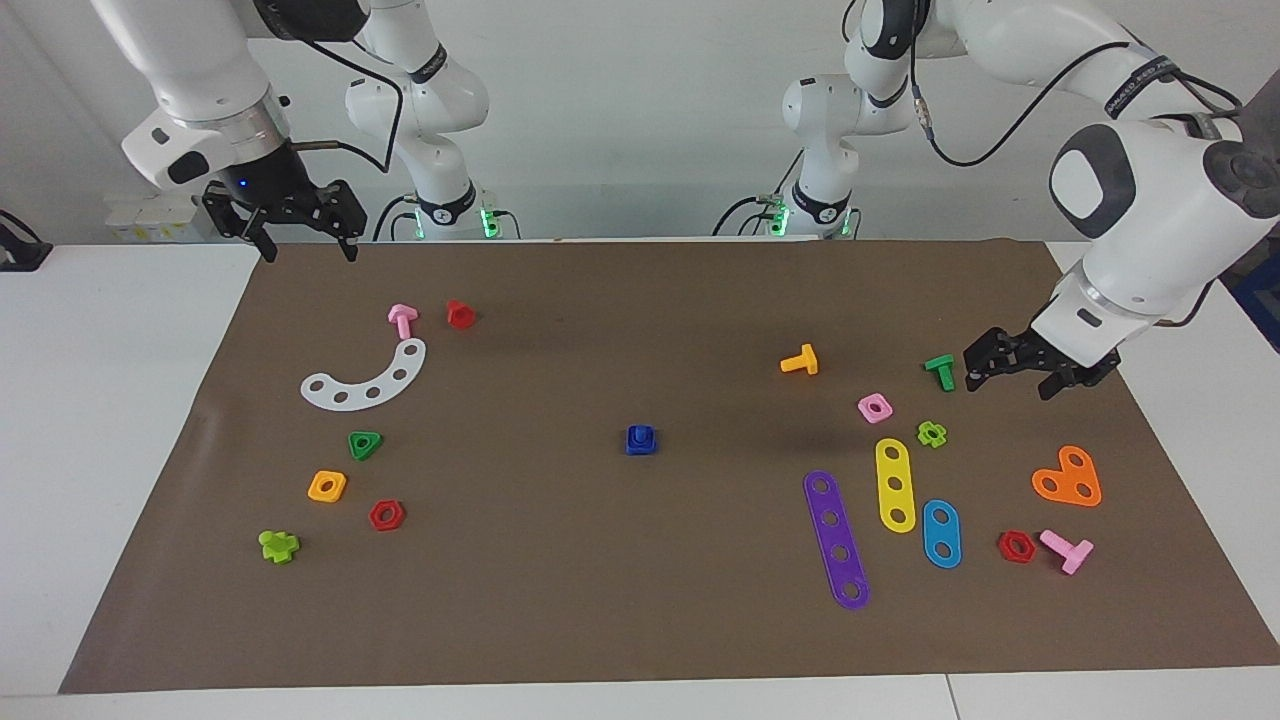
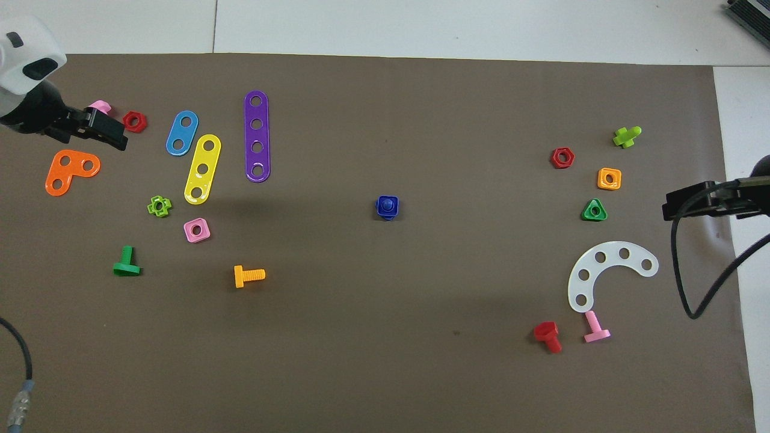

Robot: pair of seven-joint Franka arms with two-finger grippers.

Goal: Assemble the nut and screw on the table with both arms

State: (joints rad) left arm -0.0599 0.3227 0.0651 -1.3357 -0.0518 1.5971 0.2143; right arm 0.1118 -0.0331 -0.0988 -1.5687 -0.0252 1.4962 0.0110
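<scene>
We judge the joining step to be done: at the middle of the brown mat [image 1: 560, 600] that covers the tabletop [image 1: 120, 420], the dark-blue nut [image 1: 641, 446] lies flat with the dark-blue screw [image 1: 640, 435] standing in its centre hole, the two reading as one small stacked piece, free of either arm. From above we see a round blue stub rising from the square outline, which fits a seated screw, though we cannot tell how tightly it sits. Our left claw [image 1: 1012, 367] hangs open and empty over the left arm's end of the mat, near the red nut at that end and above the orange heart-shaped plate [image 1: 1068, 477], well apart from the assembly. Our right claw [image 1: 297, 235] hangs open and empty over the mat's edge nearest the robots at the right arm's end, close to the orange square nut and the green triangular nut, and the right arm waits there. The other loose parts, such as the purple strip [image 1: 836, 538], the yellow strip [image 1: 895, 484] and the white curved plate [image 1: 366, 378], lie scattered toward both ends and play no part. As we see it, what is left is only to bring the left arm to a rest pose clear of the parts. That move calls for a path that stays high enough over the green bolt and the pink square nut [image 1: 874, 407] not to brush them, and for leaving the blue pair alone.
</scene>
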